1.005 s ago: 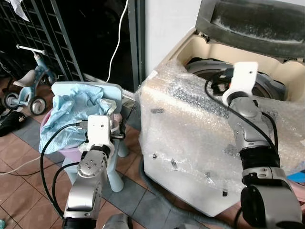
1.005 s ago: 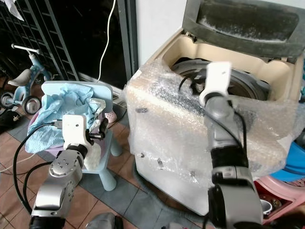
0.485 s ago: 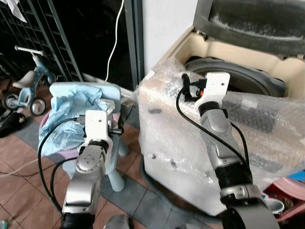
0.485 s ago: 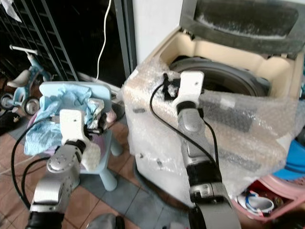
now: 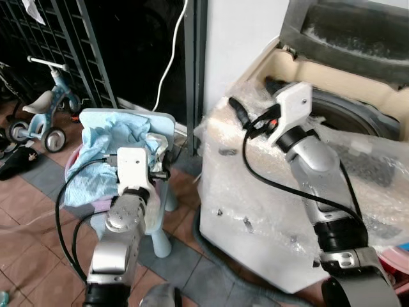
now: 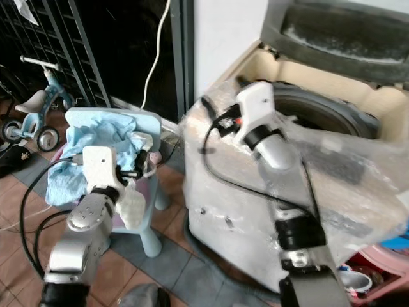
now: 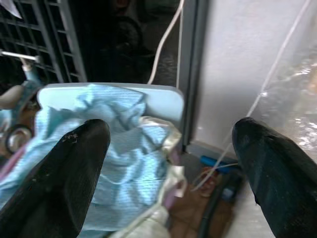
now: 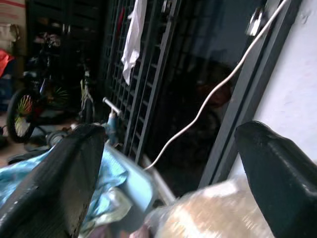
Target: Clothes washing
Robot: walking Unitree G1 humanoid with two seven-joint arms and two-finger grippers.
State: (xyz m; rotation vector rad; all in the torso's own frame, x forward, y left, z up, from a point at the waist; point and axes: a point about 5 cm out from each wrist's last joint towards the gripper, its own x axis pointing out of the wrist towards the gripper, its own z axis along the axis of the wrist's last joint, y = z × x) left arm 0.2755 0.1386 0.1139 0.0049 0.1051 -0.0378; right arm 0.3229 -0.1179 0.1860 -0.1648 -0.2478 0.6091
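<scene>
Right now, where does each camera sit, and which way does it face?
Head stereo pair: looks forward and down at both arms, the washing machine and the small chair.
Left wrist: along its open fingers at the blue cloth.
Right wrist: along its open fingers towards a dark grille.
All share the blue cloth.

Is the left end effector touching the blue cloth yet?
Apart. The left wrist view shows both fingers spread open with the blue cloth lying beyond them, uncontacted.

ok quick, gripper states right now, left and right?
Left gripper: open, empty, aimed at the light blue cloth on the small chair.
Right gripper: open, empty, raised over the bubble-wrapped washing machine.
</scene>
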